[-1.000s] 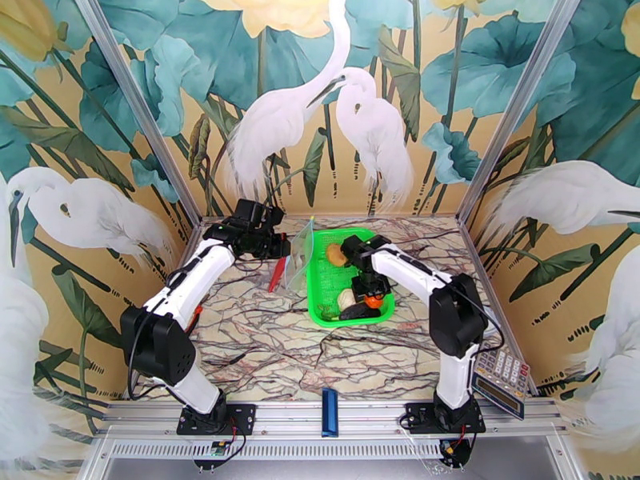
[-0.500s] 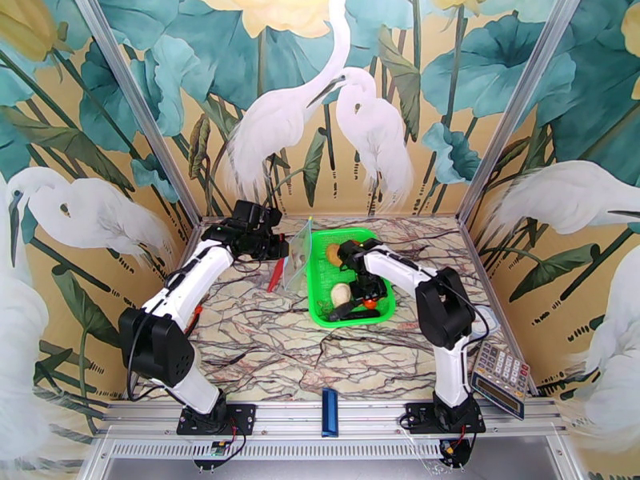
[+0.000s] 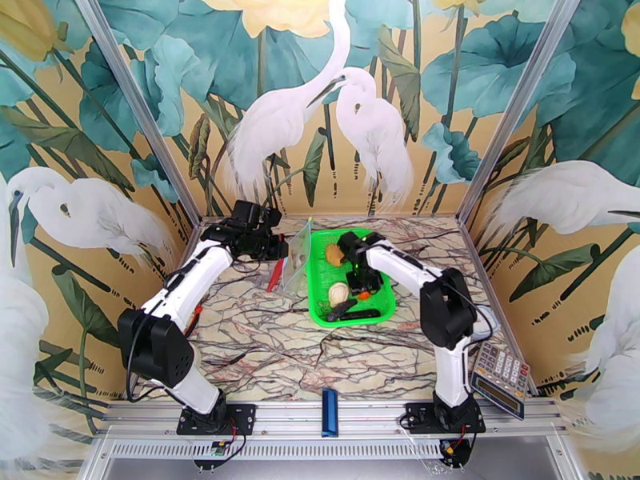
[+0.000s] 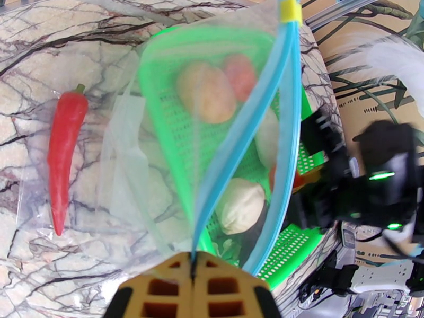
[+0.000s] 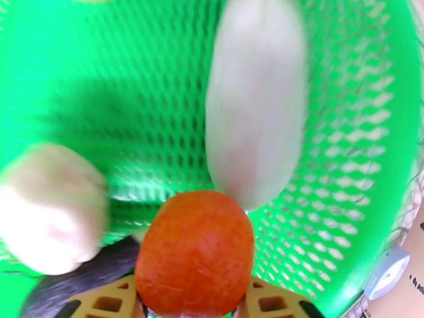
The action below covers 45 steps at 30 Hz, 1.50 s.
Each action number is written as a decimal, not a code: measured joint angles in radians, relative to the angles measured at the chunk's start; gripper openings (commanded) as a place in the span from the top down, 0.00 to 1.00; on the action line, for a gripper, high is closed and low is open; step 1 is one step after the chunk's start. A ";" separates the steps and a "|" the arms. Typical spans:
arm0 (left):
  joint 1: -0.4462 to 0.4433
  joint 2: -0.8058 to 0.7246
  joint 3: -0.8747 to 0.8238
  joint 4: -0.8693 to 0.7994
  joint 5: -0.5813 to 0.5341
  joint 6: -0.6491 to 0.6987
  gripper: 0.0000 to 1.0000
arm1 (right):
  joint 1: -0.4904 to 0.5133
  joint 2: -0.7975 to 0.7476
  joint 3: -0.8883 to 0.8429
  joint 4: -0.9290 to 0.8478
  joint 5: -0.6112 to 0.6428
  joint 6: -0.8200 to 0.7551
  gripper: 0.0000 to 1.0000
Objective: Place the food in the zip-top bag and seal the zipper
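Our right gripper (image 5: 193, 302) has just closed on a tomato (image 5: 195, 250) in the basket (image 5: 344, 155). Our left gripper (image 4: 193, 271) pinches the bag (image 4: 132, 170) by its zipper (image 4: 238, 144), so we judge loading comes next.

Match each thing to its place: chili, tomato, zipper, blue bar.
Things:
1. chili
2. tomato
3. zipper
4. blue bar

Places:
A. pinched in the left fingers
B. at the near edge of the table, between the arm bases
C. between the right fingers, over the basket
D. lying left of the basket

Pairs: 1-D, 2-C, 3-A, 4-B
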State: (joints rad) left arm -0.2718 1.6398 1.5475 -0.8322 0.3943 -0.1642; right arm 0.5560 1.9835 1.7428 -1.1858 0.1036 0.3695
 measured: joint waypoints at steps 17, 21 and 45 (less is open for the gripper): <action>0.000 0.059 0.119 -0.016 0.009 -0.027 1.00 | 0.082 -0.086 0.412 0.142 -0.333 0.003 0.69; 0.000 0.062 0.131 -0.013 0.020 -0.037 1.00 | 0.105 -0.016 0.466 0.172 -0.385 0.008 0.68; 0.000 0.062 0.171 -0.014 0.054 -0.064 1.00 | 0.110 0.157 0.548 0.138 -0.384 0.022 0.32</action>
State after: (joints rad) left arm -0.2718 1.7020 1.7184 -0.8463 0.4480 -0.2283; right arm 0.6662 2.1403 2.2910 -1.0477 -0.2806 0.3916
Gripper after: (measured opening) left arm 0.048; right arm 0.679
